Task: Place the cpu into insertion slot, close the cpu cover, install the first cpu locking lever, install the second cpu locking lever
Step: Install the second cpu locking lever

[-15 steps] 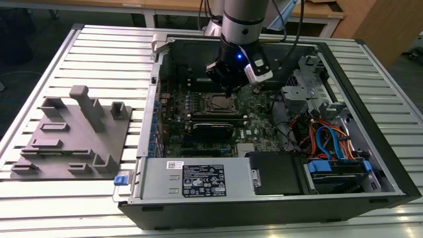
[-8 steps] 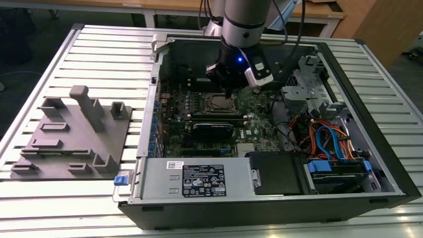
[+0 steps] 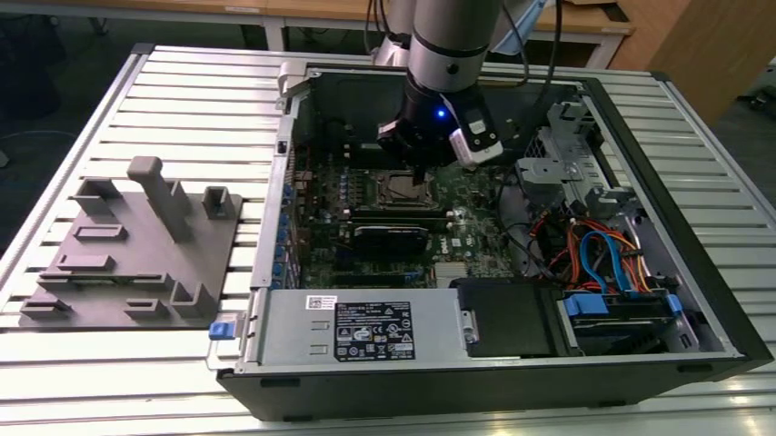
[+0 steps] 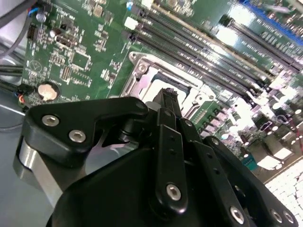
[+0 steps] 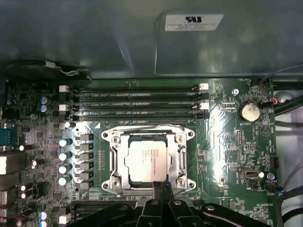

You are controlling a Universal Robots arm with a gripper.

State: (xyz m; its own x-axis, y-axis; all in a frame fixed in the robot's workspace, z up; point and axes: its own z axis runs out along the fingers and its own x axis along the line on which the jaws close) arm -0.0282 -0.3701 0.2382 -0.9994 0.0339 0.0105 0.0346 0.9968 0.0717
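The cpu (image 5: 147, 158), a small square with a dull silver top, lies flat in the insertion slot (image 5: 115, 176) on the green board. The cpu cover (image 5: 176, 156), a silver frame with a square window, lies down over it. A thin wire lever (image 5: 142, 126) runs along the socket edge beside the memory slots. My gripper (image 5: 161, 188) hangs just above the socket edge, shut, with nothing visible between its fingers. In the exterior view the gripper (image 3: 421, 184) stands inside the open computer case at the socket (image 3: 391, 188). In the second wrist view the gripper (image 4: 168, 94) points at the socket (image 4: 151, 75).
Several long memory slots (image 5: 135, 101) and a coin battery (image 5: 248, 112) flank the socket. A black card (image 3: 391, 238), a power supply (image 3: 363, 331) and a drive cage with cables (image 3: 606, 263) crowd the case. A grey fixture plate (image 3: 127, 245) lies at the exterior view's left.
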